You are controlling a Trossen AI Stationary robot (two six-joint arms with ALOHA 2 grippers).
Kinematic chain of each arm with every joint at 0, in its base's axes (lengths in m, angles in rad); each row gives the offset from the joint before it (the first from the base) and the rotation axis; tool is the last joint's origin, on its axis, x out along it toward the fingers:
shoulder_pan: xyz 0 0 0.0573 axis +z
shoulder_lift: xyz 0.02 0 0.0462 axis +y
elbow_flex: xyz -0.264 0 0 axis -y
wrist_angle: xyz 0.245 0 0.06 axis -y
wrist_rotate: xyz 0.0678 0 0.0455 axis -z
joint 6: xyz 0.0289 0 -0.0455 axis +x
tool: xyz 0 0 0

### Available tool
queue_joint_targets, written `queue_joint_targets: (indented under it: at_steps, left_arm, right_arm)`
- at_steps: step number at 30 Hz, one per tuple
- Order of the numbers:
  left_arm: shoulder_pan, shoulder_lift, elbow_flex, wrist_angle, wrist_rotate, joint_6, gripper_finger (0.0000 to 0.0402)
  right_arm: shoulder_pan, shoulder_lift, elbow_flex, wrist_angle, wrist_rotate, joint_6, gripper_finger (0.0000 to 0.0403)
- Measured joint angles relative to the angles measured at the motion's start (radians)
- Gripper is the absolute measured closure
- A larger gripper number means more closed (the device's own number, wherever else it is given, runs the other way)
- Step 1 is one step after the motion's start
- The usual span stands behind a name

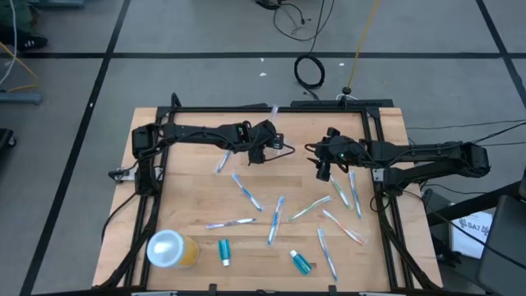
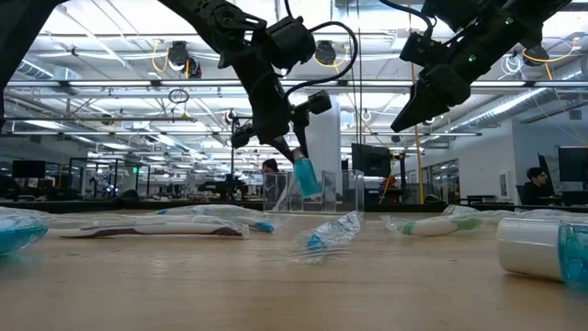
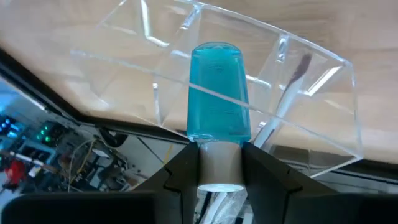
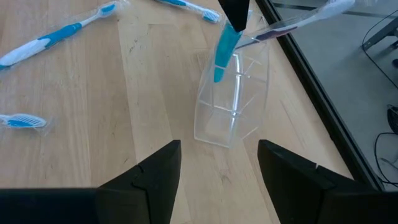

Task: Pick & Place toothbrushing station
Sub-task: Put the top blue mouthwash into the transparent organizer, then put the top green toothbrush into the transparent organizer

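- Left gripper [image 3: 219, 163] is gripping a teal tube [image 3: 217, 93] by its white cap, fingers [image 3: 186, 171] clamped on either side of the cap.
- Tube is hanging tail-down over the clear holder [image 4: 231, 102], its lower end sitting just at the holder's rim; whether it is touching the wall is hard to judge.
- Holder is standing near the table's [image 1: 189, 177] far edge, divided into compartments; one toothbrush [image 4: 292, 25] is already leaning out of a far compartment.
- Right gripper [image 4: 217, 168] is hovering above the table, near the holder, with its jaws half open and carrying nothing.
- Loose toothbrushes [image 1: 246, 193] are lying scattered across the middle of the table, all flat, some near each other.
- Two more tubes are lying flat near the front edge: one [image 1: 223, 252] beside the orange cup [image 1: 173, 249], the other [image 1: 301, 262] further right, well apart.
- Orange cup with white lid is sitting at the front left corner, clear of the brushes.
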Motion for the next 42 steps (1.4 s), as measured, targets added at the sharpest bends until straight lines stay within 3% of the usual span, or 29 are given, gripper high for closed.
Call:
queue_joint_targets:
  at_steps: [7,16,21,30,37,42]
  left_arm:
    - [0.0,0.0,0.0,0.003,0.0,0.013,0.0284]
    - [0.011,0.0,0.0,0.006,0.001,-0.015,0.0206]
    - [0.006,0.0,0.0,0.045,0.046,-0.052,0.0183]
    - [-0.04,-0.029,0.0,0.165,0.041,-0.355,0.0208]
    - [-0.06,-0.158,-0.001,0.091,0.041,-0.689,0.024]
    - [-0.038,-0.29,-0.001,-0.029,0.045,-1.036,0.0249]
  right_arm:
    - [0.0,0.0,0.0,0.0,0.0,0.0,0.0197]
    - [0.0,0.0,0.0,0.0,0.0,0.0,0.0197]
    - [0.0,0.0,0.0,0.0,0.0,0.0,0.0197]
    - [0.0,0.0,0.0,0.0,0.0,0.0,0.0197]
    - [0.0,0.0,0.0,0.035,0.0,0.0,0.0197]
    - [0.0,0.0,0.0,0.032,0.0,0.005,0.0197]
